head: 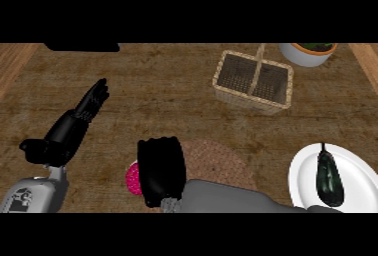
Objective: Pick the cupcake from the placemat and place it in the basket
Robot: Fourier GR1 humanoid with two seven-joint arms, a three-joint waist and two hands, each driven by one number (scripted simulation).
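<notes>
The right hand [161, 170] lay lowest in the head view, its grey forearm coming in from the bottom edge and its black fingers curled down over the left part of the round woven placemat [221, 162]. A pink cupcake [133, 180] showed only as a sliver at the left of that hand, which hid most of it; the fingers seemed to be wrapped round it. The left hand [77, 122] stood well to the left over the brown desk [148, 90], fingers straight and pointing up, holding nothing. The wicker basket [252, 82] sat near the far right, well apart from the placemat. A white plate [306, 175] at the right edge carried a dark eggplant [328, 180]. A white potted plant [307, 52] stood beyond the basket.
</notes>
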